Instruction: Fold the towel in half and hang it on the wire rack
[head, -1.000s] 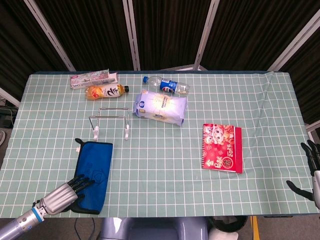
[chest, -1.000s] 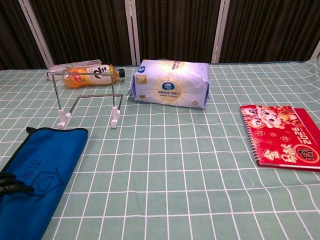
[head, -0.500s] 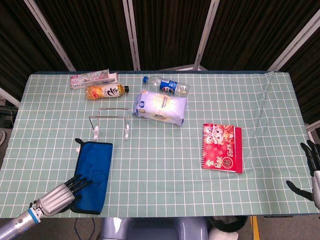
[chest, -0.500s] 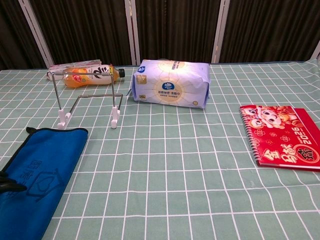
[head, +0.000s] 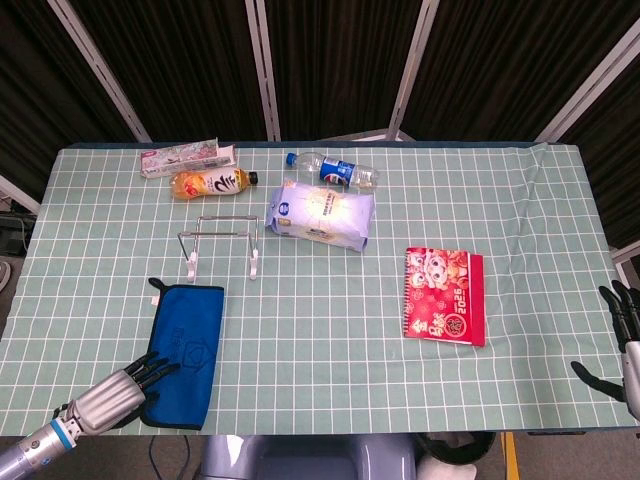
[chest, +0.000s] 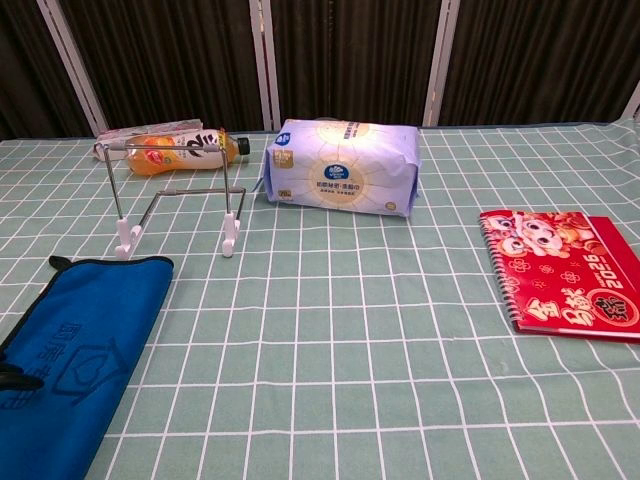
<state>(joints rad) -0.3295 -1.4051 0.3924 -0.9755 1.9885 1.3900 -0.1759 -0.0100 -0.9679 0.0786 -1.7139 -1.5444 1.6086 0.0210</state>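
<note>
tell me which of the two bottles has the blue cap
The clear water bottle lying behind the tissue pack, with a blue cap and blue label. The other, the orange drink bottle further left, has a dark cap.

We see a staged robot test cell: black curtains (head: 330, 60) on metal framing (head: 265, 70) across the frame's top, behind a grid-checked tablecloth (head: 330, 330).

towel (head: 184, 340) before wire rack (head: 222, 243), calendar (head: 445, 296) right
</note>
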